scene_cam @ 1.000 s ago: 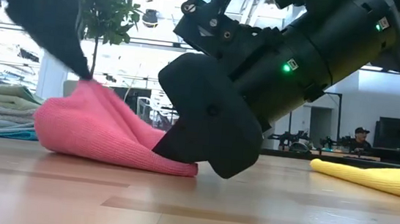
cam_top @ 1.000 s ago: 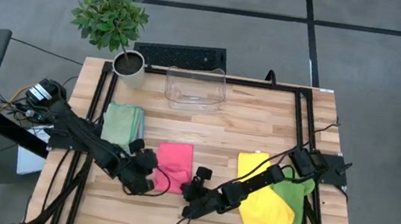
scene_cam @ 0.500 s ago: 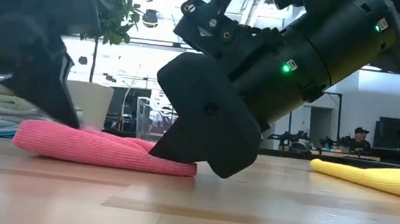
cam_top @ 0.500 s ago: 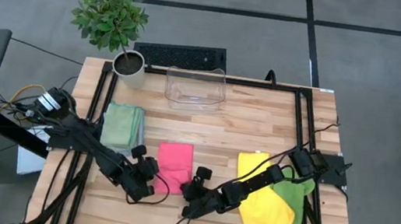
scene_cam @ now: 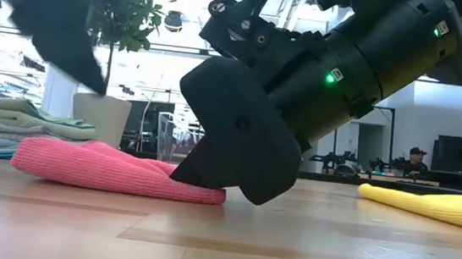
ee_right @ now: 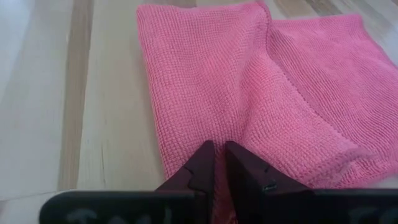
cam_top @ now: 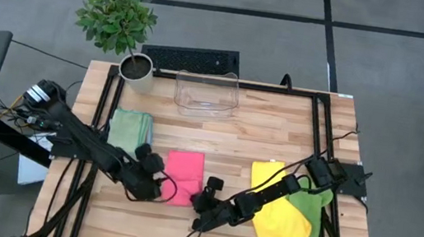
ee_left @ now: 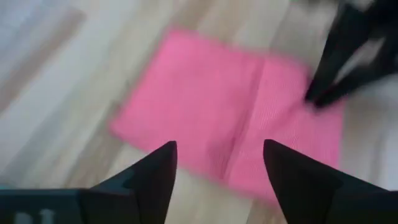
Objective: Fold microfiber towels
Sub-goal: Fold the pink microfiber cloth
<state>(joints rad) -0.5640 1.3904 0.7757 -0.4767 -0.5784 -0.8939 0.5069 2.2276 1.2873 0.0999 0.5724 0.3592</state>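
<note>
A pink microfiber towel lies folded and flat on the table's middle. My left gripper hovers open just above its left side, touching nothing. My right gripper is down at the towel's near right corner, shut on the cloth. A stack of folded towels rests on the table at the left. At the right a yellow towel lies spread over a lime green one. My right gripper has the pink towel's near edge by the right corner, with a little cloth pinched between its fingertips. The fingers slant down from the table's near right side. The towel lies flat on the table, and its end under the fingertips is held down.
A clear plastic bin stands at the far middle, with a potted plant at the far left corner. Bare wood lies along the near edge and between the pink and yellow towels. People and desks show in the room beyond.
My left gripper has lowered the pink towel's raised left part onto the table, let go and opened, then risen again. The towel, humped up a second ago, now lies flat; its right end has stayed under my right gripper.
</note>
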